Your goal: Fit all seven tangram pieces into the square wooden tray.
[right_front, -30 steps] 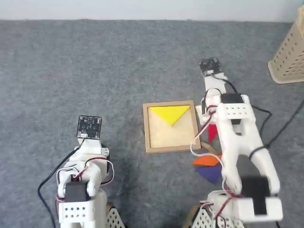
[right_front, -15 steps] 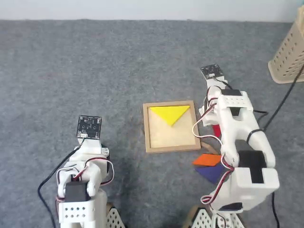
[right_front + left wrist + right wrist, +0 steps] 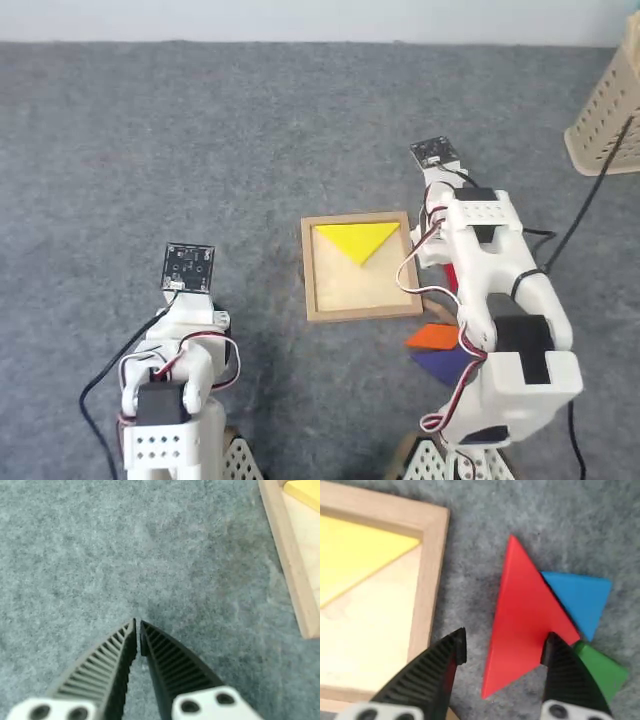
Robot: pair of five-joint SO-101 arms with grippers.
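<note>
Red triangle (image 3: 520,620) lies just right of the wooden tray (image 3: 434,560), right hand (image 3: 506,640) spread wide over it; looks like the pickup. Next it must lower, pinch, carry left.

**Bright pieces on a grey top**

The tabletop (image 3: 200,130) is mottled grey. The tray (image 3: 309,270) is pale wood and holds a yellow triangle (image 3: 357,240). Off the tray's right edge lie a red triangle (image 3: 520,620), a blue triangle (image 3: 582,597), a green piece (image 3: 601,669), an orange piece (image 3: 432,337) and a purple piece (image 3: 442,363). The left gripper (image 3: 138,625) and right gripper (image 3: 505,640) are black and ridged. The basket (image 3: 610,110) is beige with a pattern of holes.
</note>
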